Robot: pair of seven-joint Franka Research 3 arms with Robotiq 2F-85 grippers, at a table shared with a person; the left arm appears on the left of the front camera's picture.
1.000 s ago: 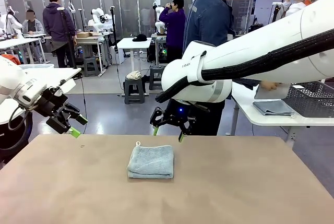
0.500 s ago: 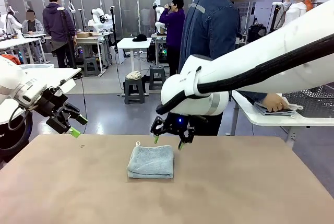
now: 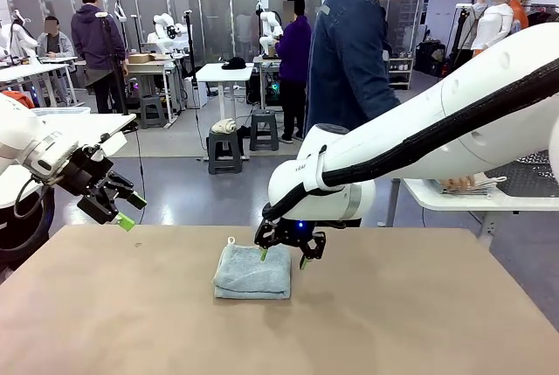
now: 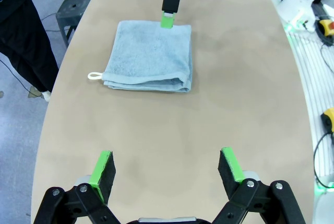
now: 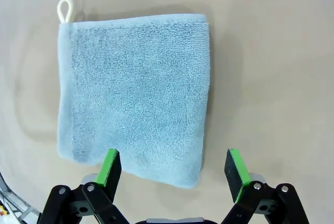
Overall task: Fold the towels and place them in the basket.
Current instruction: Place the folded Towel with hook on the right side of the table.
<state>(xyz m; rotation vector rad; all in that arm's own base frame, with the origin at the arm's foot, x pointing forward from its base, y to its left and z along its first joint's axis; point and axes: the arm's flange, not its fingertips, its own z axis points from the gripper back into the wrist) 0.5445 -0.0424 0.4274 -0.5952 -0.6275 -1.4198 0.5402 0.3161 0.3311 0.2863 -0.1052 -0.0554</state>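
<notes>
While the folded towel (image 3: 251,272) lies flat on the table (image 3: 419,322) and the right gripper (image 3: 283,258) hovers wide open by its near right corner, it should drop to pinch every layer together; the left gripper (image 3: 129,211) hangs open, well apart.

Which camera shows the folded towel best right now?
Right wrist view: the towel is seen close from above, loop and edges plain. The left wrist view shows it farther off; the front view, low and partly behind the right gripper.
</notes>
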